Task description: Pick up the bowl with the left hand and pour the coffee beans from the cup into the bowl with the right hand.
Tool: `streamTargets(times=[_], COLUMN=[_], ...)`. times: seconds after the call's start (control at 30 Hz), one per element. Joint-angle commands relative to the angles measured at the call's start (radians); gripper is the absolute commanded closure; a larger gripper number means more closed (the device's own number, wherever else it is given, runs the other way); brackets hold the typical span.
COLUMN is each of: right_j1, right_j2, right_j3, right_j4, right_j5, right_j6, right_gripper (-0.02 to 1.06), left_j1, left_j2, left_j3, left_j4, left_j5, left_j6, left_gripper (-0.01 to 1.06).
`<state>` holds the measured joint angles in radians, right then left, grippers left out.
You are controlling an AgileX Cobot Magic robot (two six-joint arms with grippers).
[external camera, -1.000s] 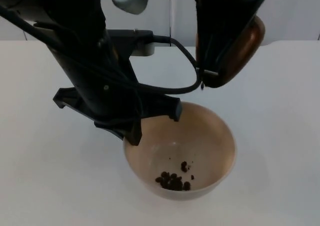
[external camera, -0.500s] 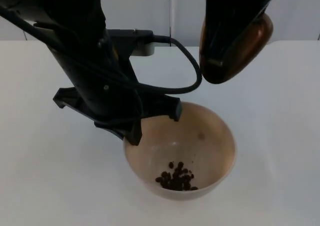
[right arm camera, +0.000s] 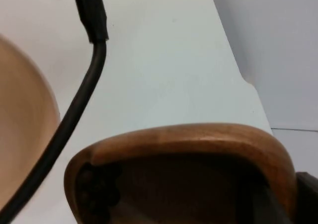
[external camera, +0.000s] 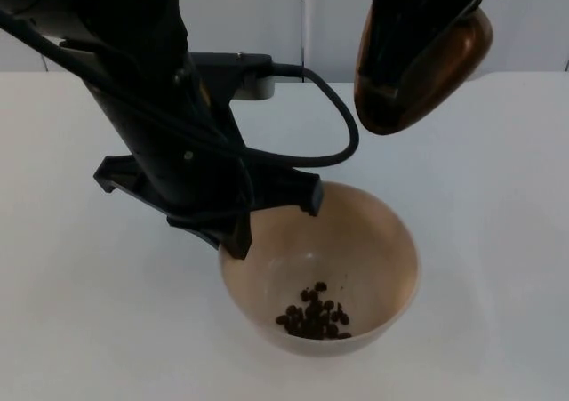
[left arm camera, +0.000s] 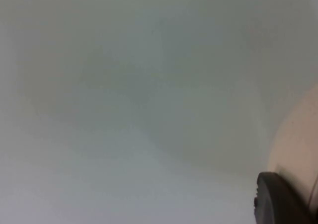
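Observation:
A beige bowl [external camera: 356, 241] is held by its left rim in my left gripper [external camera: 236, 237], which is shut on it. A small pile of dark coffee beans [external camera: 314, 316] lies at the bowl's bottom. Above and behind the bowl's right side, my right gripper [external camera: 404, 59] is shut on a brown wooden cup [external camera: 444, 68], tilted with its mouth [external camera: 378, 116] facing down toward the bowl. In the right wrist view the cup's rim [right arm camera: 184, 137] curves over a dark inside with a few beans [right arm camera: 97, 184], and the bowl's wall [right arm camera: 20, 114] shows beside it. The left wrist view has a black fingertip [left arm camera: 278, 201] against the bowl [left arm camera: 298, 139].
The white table [external camera: 498, 205] spreads around the bowl, with bare room to the right and at the front left. The grey partition wall [external camera: 267, 36] closes the far edge. My left arm [external camera: 151, 90] reaches across the left half of the table.
The cup has risen slightly up and to the right. A bean was falling a second ago; more beans now lie in the bowl. The left arm and bowl have stayed put.

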<state>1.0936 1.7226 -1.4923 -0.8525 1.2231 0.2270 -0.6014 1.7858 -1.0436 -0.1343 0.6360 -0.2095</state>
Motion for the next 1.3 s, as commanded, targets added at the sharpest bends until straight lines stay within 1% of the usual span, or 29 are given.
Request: streamTargets(times=[0.0, 0.07, 0.17, 0.2, 0.23, 0.3, 0.37, 0.4, 0.43, 0.57, 0.6, 0.73, 0.77, 0.8, 0.87, 0.9, 0.97, 1.03, 1.17, 1.23, 1.27], right_j1=[-0.006, -0.012, -0.057, -0.057, -0.077, -0.114, -0.146, -0.146, -0.163, -0.22, -0.22, -0.266, -0.266, -0.288, -0.31, -0.31, -0.333, -0.343, -0.391, -0.426, -0.426], right_j2=[-0.012, -0.012, -0.012, -0.012, -0.015, -0.021, -0.027, -0.027, -0.029, -0.031, -0.031, -0.031, -0.031, -0.031, -0.031, -0.031, -0.031, -0.031, -0.031, -0.031, -0.031], right_j3=[-0.005, -0.005, -0.005, -0.005, -0.005, -0.005, -0.005, -0.005, -0.005, -0.005, -0.005, -0.005, -0.005, -0.005, -0.005, -0.005, -0.005, -0.005, -0.005, -0.005, -0.005], right_j4=[0.0, 0.027, 0.103, 0.103, 0.121, 0.169, 0.238, 0.238, 0.281, 0.394, 0.394, 0.492, 0.492, 0.541, 0.59, 0.59, 0.632, 0.642, 0.69, 0.732, 0.732], right_j5=[-0.002, -0.002, -0.002, -0.002, -0.002, -0.002, -0.01, -0.01, -0.029, -0.081, -0.081, -0.114, -0.114, -0.124, -0.135, -0.135, -0.149, -0.15, -0.162, -0.175, -0.175], right_j6=[0.012, 0.012, 0.012, 0.012, 0.012, 0.007, -0.01, -0.01, -0.017, -0.051, -0.051, -0.092, -0.092, -0.118, -0.147, -0.147, -0.168, -0.172, -0.209, -0.227, -0.227], right_gripper=[1.04, 1.04, 1.04, 1.04, 1.04, 1.04, 1.04, 1.04, 1.04, 1.04, 1.04, 1.04, 1.04, 1.04, 1.04, 1.04, 1.04, 1.04, 1.04, 1.04, 1.04], left_j1=[-0.006, -0.006, -0.006, -0.006, -0.006, -0.006, -0.006, -0.006, -0.006, -0.006, -0.006, -0.006, -0.006, -0.006, -0.006, -0.006, -0.006, -0.006, -0.001, 0.01, 0.01], left_j2=[-0.002, -0.002, -0.002, -0.002, -0.002, -0.002, -0.002, -0.002, -0.002, -0.002, -0.002, -0.002, -0.002, -0.002, -0.002, -0.002, -0.002, -0.002, -0.002, -0.002, -0.002], left_j3=[0.0, 0.0, 0.0, 0.0, 0.0, 0.0, 0.0, 0.0, 0.0, 0.0, 0.0, 0.0, 0.0, 0.0, 0.0, 0.0, 0.0, 0.0, 0.0, 0.0, 0.0], left_j4=[-0.005, -0.005, -0.005, -0.005, -0.005, -0.005, -0.005, -0.005, -0.005, -0.005, -0.005, -0.005, -0.005, -0.005, -0.005, -0.005, -0.005, -0.005, 0.045, 0.056, 0.056], left_j5=[0.002, 0.002, 0.002, 0.002, 0.003, 0.004, 0.004, 0.004, 0.004, 0.004, 0.004, 0.004, 0.004, 0.004, 0.004, 0.004, 0.004, 0.004, 0.004, 0.004, 0.004], left_j6=[-0.005, -0.005, -0.005, -0.005, -0.005, -0.005, -0.005, -0.005, -0.005, -0.005, -0.005, -0.005, -0.005, -0.005, -0.005, -0.005, -0.005, -0.005, -0.005, -0.005, -0.005], left_gripper=[1.05, 1.05, 1.05, 1.05, 1.05, 1.05, 1.05, 1.05, 1.05, 1.05, 1.05, 1.05, 1.05, 1.05, 1.05, 1.05, 1.05, 1.05, 1.05, 1.05, 1.05])
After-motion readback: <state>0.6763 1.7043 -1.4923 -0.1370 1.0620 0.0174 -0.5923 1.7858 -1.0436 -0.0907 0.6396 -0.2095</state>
